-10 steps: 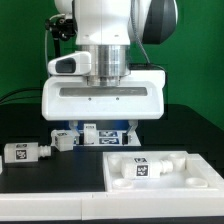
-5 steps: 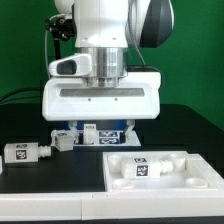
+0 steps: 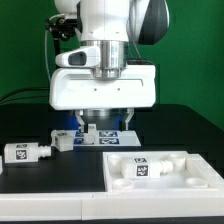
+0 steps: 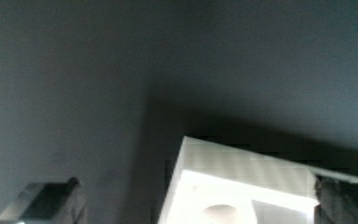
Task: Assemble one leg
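Observation:
My gripper (image 3: 105, 124) hangs open and empty above the back middle of the black table. In the wrist view the gripper (image 4: 197, 205) has its two dark fingers (image 4: 51, 200) wide apart with nothing between them. Below them shows a corner of a small white piece (image 4: 247, 180), with a round hole in it. One leg (image 3: 25, 152), a small white peg with a square tag, lies at the exterior view's left. A second leg (image 3: 62, 141) lies nearer the gripper. Another tagged white peg (image 3: 142, 169) lies inside the white panel (image 3: 120, 182) at the front right.
Small white tagged pieces (image 3: 92, 130) sit on the table just under and behind the gripper; the hand partly hides them. A green wall stands behind. Cables hang at the back on the exterior view's left.
The hand has shifted slightly away from the exterior view's camera, at the same height. The legs and the panel have not moved.

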Controlling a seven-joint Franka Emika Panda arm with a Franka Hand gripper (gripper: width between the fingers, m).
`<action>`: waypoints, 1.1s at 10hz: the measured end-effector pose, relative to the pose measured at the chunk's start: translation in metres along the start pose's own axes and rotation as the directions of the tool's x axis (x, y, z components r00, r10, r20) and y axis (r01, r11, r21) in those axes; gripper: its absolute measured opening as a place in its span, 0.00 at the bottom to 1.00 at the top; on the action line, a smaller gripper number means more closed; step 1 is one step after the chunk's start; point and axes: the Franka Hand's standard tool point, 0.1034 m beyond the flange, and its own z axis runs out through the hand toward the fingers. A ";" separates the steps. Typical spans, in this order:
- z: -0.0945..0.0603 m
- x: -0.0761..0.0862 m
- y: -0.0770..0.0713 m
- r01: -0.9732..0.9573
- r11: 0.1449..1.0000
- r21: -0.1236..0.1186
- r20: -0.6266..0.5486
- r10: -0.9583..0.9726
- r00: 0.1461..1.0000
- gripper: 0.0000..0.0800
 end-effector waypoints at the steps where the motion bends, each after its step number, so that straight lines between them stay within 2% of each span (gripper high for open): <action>1: 0.000 0.000 0.000 0.037 0.999 0.000 0.000 -0.037 0.999 0.81; 2: 0.002 -0.005 0.003 0.127 0.992 -0.001 0.006 -0.127 0.992 0.81; 3: 0.007 -0.021 0.008 0.165 0.986 0.008 0.036 -0.166 0.986 0.81; 4: 0.005 -0.030 0.010 0.182 0.983 0.018 0.069 -0.183 0.981 0.81; 6: -0.002 -0.051 0.012 0.172 0.985 0.020 0.110 -0.173 0.979 0.81; 7: 0.000 -0.055 0.010 0.128 0.991 0.026 0.125 -0.130 0.984 0.81; 8: -0.001 -0.055 0.002 0.095 0.994 0.051 0.184 -0.103 0.978 0.81; 9: -0.001 -0.054 -0.001 0.099 0.993 0.067 0.246 -0.113 0.963 0.81; 10: -0.001 -0.052 -0.004 0.096 0.992 0.080 0.293 -0.115 0.949 0.81; 11: 0.000 -0.056 -0.002 0.093 0.990 0.104 0.352 -0.124 0.928 0.81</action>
